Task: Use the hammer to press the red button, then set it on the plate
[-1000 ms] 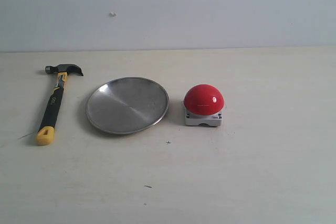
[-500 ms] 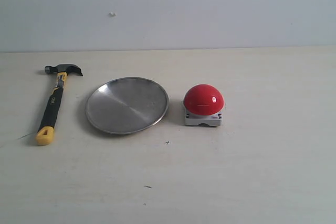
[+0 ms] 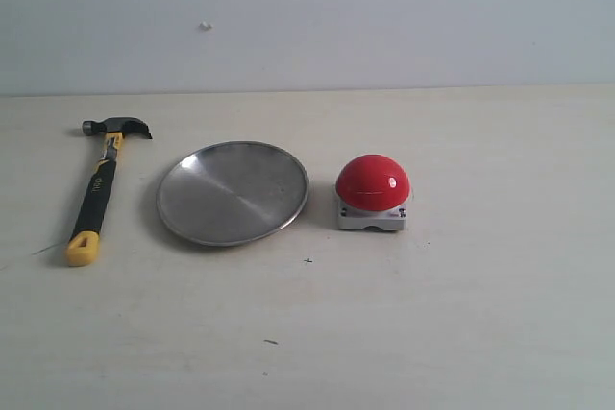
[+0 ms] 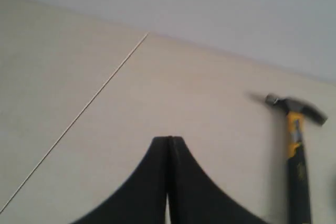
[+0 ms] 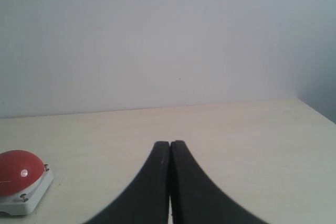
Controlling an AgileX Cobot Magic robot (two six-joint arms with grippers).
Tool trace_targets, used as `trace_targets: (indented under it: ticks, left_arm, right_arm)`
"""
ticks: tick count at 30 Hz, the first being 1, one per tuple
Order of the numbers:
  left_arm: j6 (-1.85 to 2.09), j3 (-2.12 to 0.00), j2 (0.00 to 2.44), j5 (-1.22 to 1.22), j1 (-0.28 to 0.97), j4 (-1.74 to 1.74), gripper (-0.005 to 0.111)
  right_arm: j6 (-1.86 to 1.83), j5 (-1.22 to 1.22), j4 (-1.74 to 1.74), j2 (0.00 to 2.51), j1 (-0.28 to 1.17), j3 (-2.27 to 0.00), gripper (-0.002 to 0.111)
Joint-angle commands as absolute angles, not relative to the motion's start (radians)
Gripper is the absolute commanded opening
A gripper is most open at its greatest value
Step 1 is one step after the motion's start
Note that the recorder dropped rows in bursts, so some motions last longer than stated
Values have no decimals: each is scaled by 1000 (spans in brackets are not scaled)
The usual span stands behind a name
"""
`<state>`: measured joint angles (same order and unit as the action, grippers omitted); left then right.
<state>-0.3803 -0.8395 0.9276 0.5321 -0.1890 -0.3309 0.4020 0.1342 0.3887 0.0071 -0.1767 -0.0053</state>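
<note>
Hammer (image 3: 104, 185): lies flat on the table (image 3: 461, 314), at 9 o'clock from the plate (image 3: 233, 192) and just apart from its rim; dark head at the 12 o'clock end, yellow handle tip toward 6 o'clock, slightly tilted.
Plate: round silver dish between hammer and red button (image 3: 373, 182), touching neither.
Red button: glossy dome on a light-grey square base, at 3 o'clock from the plate, near its rim, well apart from the hammer.
Left gripper (image 4: 168, 142): both black fingers pressed together with no gap, holding nothing; raised above bare table. The hammer lies ahead of the fingertips and off to one side, well apart from them, its head at the far end.
Right gripper (image 5: 170, 145): fingers likewise pressed together, holding nothing. The red button sits off to one side, level with the fingers, apart from them.
Background: plain pale wall behind the table's far edge.
</note>
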Motion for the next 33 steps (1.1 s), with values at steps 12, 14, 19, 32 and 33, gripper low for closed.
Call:
trace_targets:
  ticks: [12,14,19,32,33]
  left_arm:
    - [118,-1117,1533,671,-184,435,0]
    - [244,-1134,1578,637,-184,521,0]
    - [290,-1334,1772,798,-161,527,0]
    - [-6,-1922,2215,1078,-1,175,14]
    - [-8,-1950,2237,1104,1,172,19]
  right_arm:
    - [396,125,384,0,-185,0,0]
    - [396,125,384,0,-185,0,0]
    - [396,125,384,0,-185,0,0]
    - [396,125,384,0,-185,0,0]
    - [396,125,384,0,-185,0,0]
